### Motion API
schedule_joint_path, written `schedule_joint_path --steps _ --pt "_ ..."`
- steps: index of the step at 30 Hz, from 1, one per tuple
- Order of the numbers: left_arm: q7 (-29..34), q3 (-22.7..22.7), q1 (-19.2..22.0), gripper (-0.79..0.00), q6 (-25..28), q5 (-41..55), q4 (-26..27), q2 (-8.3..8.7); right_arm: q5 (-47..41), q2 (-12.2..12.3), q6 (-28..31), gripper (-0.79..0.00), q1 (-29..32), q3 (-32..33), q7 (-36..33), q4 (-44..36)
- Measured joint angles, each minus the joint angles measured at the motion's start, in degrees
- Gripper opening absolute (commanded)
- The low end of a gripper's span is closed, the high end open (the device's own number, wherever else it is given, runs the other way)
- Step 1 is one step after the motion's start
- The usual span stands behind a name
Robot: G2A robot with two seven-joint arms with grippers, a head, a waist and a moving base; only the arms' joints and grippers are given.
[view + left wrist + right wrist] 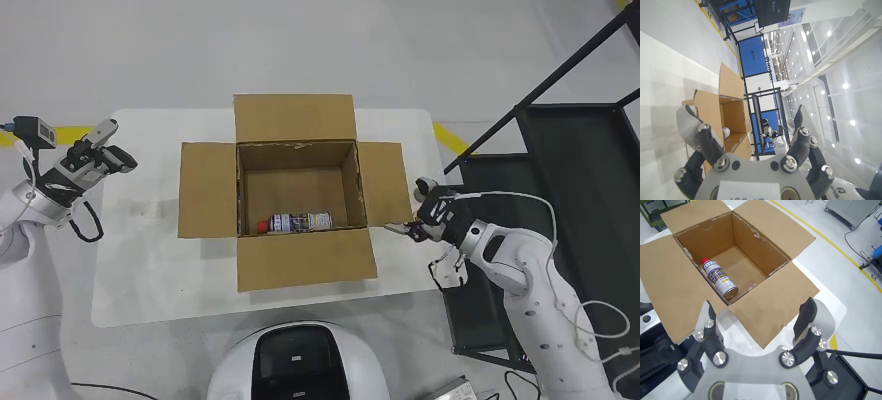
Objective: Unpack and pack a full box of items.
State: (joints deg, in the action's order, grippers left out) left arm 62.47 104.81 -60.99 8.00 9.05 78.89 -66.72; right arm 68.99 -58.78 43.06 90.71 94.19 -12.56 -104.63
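Top view: cardboard box is set in the middle of the desk, all four flaps folded out. One spray can, red cap, is laid on its side on the box floor, against the wall nearest the robot's edge of the desk. Left tool is held open, nothing gripped, at the desk's left edge toward the far-left corner, well apart from the box. Right tool is held open and empty at the right edge, just beside the right flap.
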Motion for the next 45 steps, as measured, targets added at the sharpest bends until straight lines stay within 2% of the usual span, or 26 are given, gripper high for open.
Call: schedule_joint_path --steps 12,16,19,23,30,33,34,39,45 --pt "0.00 0.00 0.00 0.000 0.00 0.00 0.00 0.00 -0.59 -0.05 -0.65 0.000 0.08 0.47 -0.01 0.79" --pt "0.00 0.00 0.00 0.000 0.00 0.00 0.00 0.00 -4.76 0.06 -5.24 0.000 -0.73 2.77 -3.48 10.04" --pt "0.00 0.00 0.00 0.000 0.00 0.00 0.00 0.00 -5.68 0.12 -6.10 0.000 -2.58 2.56 -5.34 17.39" --pt "0.00 0.00 0.00 0.000 0.00 0.00 0.00 0.00 -4.47 -0.02 -5.87 0.000 -4.90 0.30 -4.36 24.77" --pt "0.00 0.00 0.00 0.000 0.00 0.00 0.00 0.00 -1.81 -0.58 -8.32 0.000 -8.24 -3.99 -1.40 31.74" --pt "0.00 0.00 0.00 0.000 0.00 0.00 0.00 0.00 -1.93 -0.90 -10.71 -0.212 -10.33 -5.28 -1.10 34.88" --pt "0.00 0.00 0.00 0.000 0.00 0.00 0.00 0.00 -2.14 -1.02 -11.35 -0.237 -11.28 -5.84 -1.63 36.16" --pt "0.00 0.00 0.00 0.000 0.00 0.00 0.00 0.00 -2.64 -1.43 -12.50 -0.237 -14.56 -7.87 -2.90 40.03" --pt "0.00 0.00 0.00 0.000 0.00 0.00 0.00 0.00 -3.06 -1.86 -14.00 -0.299 -17.17 -9.54 -1.93 43.98"
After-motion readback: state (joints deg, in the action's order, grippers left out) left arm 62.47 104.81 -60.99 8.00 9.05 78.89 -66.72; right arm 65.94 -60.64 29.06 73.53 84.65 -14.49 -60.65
